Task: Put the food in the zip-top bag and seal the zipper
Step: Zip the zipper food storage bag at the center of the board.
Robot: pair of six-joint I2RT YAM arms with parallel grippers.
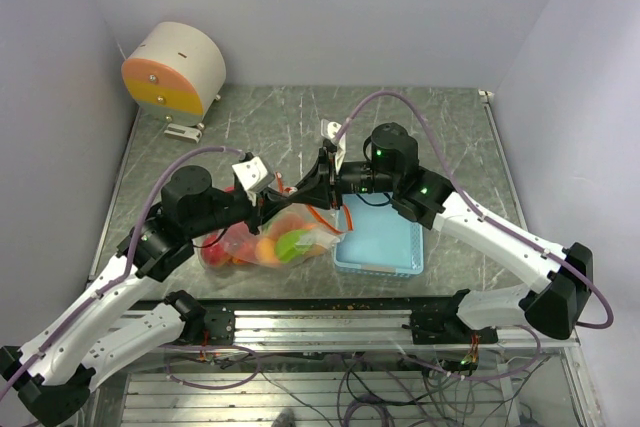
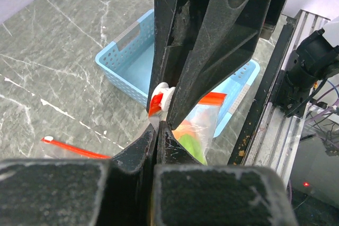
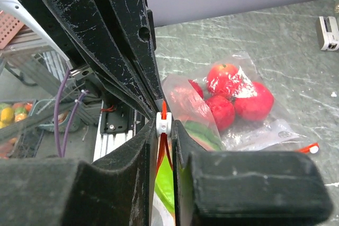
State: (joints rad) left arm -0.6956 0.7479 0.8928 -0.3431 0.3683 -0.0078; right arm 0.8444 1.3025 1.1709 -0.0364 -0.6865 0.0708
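The clear zip-top bag (image 1: 262,245) lies at the table's near middle with the food inside. In the right wrist view, red round fruits (image 3: 233,93) and a green piece (image 3: 168,183) show through the plastic. My left gripper (image 1: 270,209) (image 2: 157,124) is shut on the bag's top edge just beside the zipper's white slider (image 2: 162,97). My right gripper (image 1: 322,185) (image 3: 165,123) faces it, shut on the zipper (image 3: 164,149) at the slider (image 3: 163,124). The zipper's far end (image 2: 69,149) lies on the table.
A light blue tray (image 1: 380,239) (image 2: 127,62) stands right of the bag, under the right arm. A round beige and orange device (image 1: 175,67) sits at the back left corner. The table's metal front rail (image 1: 330,322) runs just in front of the bag.
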